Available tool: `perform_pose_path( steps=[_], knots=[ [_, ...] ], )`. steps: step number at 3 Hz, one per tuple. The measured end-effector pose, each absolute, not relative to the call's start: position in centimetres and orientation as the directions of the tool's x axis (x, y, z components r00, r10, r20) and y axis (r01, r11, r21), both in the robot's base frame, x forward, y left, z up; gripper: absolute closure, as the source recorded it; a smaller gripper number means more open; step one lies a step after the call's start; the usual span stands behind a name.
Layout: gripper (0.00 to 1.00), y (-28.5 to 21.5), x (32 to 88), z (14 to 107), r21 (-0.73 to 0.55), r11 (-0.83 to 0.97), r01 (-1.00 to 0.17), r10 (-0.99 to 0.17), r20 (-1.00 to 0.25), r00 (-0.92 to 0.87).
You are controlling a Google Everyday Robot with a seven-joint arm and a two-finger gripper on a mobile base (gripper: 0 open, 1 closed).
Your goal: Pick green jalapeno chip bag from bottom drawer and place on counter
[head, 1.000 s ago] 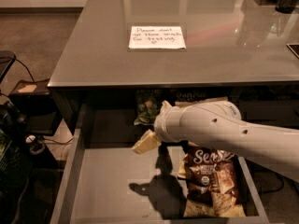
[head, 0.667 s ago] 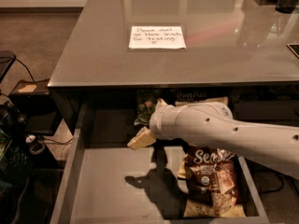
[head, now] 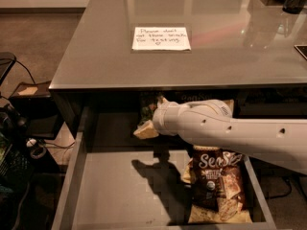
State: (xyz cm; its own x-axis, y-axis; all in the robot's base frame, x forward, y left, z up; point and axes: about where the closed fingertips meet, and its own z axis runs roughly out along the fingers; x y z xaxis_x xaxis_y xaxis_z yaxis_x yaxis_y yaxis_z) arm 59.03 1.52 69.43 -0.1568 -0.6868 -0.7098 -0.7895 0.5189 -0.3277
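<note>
The bottom drawer (head: 112, 190) is pulled out below the counter (head: 91, 56). The green jalapeno chip bag (head: 148, 106) is dark and crinkly and sits at the drawer's back, half hidden under the counter edge. My white arm reaches in from the right. My gripper (head: 148, 123) is at the back of the drawer, right at the green bag. The arm's wrist hides most of the bag and the contact with it.
A brown-and-cream "Sea Salt" chip bag (head: 218, 188) lies on the drawer floor at the right, partly under my arm. A white handwritten note (head: 161, 38) lies on the counter. Cables and dark equipment (head: 19, 147) stand on the floor to the left.
My arm has moved a little further back and left, bringing the gripper closer to the green bag under the counter edge. The bags have not moved.
</note>
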Motion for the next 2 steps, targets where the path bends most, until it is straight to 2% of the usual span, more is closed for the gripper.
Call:
perform_pose_path(
  steps=[1,2],
  knots=[
    [0.33,0.0,61.0,69.3,-0.363,0.539,-0.760,-0.695,-0.702,-0.158],
    [0.38,-1.6,63.0,68.8,-0.384,0.566,-0.729,-0.697,-0.695,-0.176]
  ],
)
